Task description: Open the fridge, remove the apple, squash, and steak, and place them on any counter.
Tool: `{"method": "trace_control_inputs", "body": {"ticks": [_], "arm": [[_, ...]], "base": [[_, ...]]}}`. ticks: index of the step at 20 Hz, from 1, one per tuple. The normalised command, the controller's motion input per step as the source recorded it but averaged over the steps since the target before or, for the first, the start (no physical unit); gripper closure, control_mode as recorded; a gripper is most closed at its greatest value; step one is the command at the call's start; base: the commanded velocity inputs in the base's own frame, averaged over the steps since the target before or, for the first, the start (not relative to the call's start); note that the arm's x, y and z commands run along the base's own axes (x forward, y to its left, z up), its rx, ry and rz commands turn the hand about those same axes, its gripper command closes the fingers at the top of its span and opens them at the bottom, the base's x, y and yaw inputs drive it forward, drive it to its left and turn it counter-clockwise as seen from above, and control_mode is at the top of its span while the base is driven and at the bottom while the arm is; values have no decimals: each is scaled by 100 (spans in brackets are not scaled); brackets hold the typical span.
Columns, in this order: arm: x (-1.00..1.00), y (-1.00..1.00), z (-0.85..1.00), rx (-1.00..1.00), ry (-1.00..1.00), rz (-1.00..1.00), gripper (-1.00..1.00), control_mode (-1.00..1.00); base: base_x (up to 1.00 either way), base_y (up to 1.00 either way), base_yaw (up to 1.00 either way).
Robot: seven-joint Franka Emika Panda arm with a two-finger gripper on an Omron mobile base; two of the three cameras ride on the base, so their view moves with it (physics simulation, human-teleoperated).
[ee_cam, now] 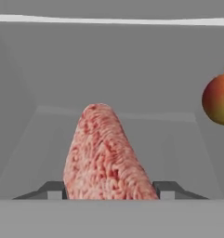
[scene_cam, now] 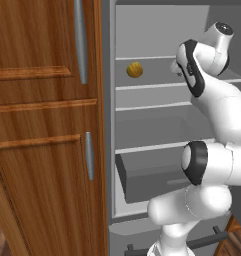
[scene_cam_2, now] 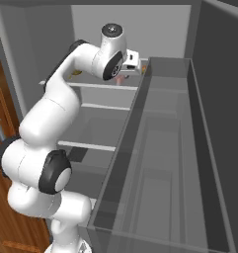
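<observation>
The fridge [scene_cam: 142, 125] stands open before me, with the wooden cabinet [scene_cam: 42, 130] just left of it. The squash [scene_cam: 135, 69] lies on an upper shelf [scene_cam: 152, 86], to the left. My gripper [ee_cam: 106, 189] reaches in at that level. The steak [ee_cam: 104, 153] sits between my fingertips [ee_cam: 54, 189], and the apple [ee_cam: 219, 100] lies farther in, to its right.

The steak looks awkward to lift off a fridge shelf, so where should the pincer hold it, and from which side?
Across the narrow width of the steak, at its near end, coming straight in from the fridge opening. It is a flat slab pointing away from the pincer, whose fingers already flank it there.
</observation>
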Motion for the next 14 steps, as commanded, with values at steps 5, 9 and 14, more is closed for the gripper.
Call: {"method": "trace_control_inputs", "body": {"ticks": [5, 9, 14], "arm": [[-100, 8, 9, 0, -5, 5, 100, -100], [-100, 36, 17, 0, 0, -1, 100, -100], [-100, 59, 22, 0, 1, -12, 100, -100]], "base": [[0, 0, 0], [0, 0, 0], [0, 0, 0]]}}
